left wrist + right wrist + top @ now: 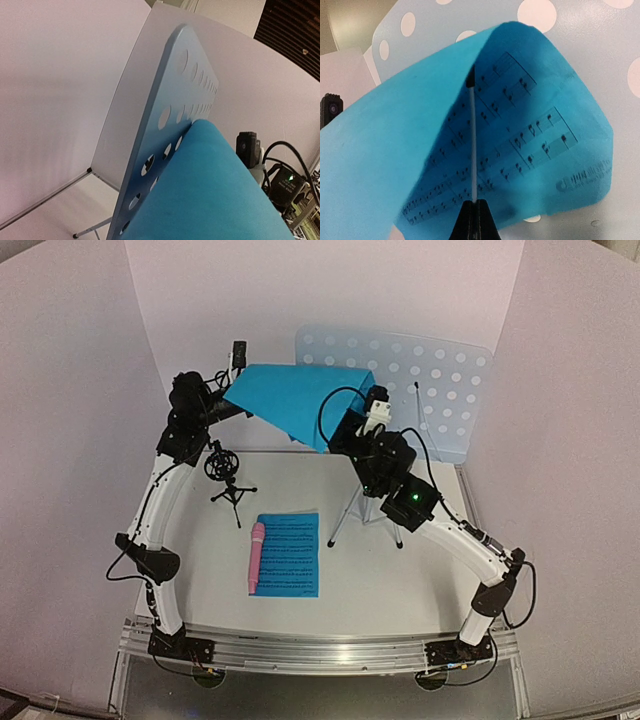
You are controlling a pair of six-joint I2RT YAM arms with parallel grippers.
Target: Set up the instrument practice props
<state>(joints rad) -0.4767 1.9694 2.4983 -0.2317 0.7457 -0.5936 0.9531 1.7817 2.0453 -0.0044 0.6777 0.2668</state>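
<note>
- The left gripper point(234, 398) is closed at the left corner of the raised sheet point(290, 400), which hangs in the air in front of the stand point(440, 390). It seems to be gripping that corner (its own camera shows no fingers, only blue paper filling the lower frame).
- The right gripper point(474, 207) is closed too, at the sheet's lower right edge.
- A thin pale rod point(472, 140) with a black tip rises straight from the right gripper's tips across the printed side. I cannot tell whether the rod, the paper or both are pinched.
- The raised sheet is curled, with its plain back towards the overhead camera. Its staves and notes face the right wrist camera.
- The stand is at the back right of the counter point(400, 580). Its pale blue panel leans back and its silver legs point(352, 510) are spread below the right arm.
- The flat sheet point(295, 555) lies printed side up near the counter's middle, well apart from both grippers.
- The pink mic point(255, 558) lies lengthwise along the flat sheet's left edge, partly on the paper.
- The black mic holder point(228, 475) stands upright on its small tripod. It is behind the mic and just right of the left arm, with nothing in its clip.
</note>
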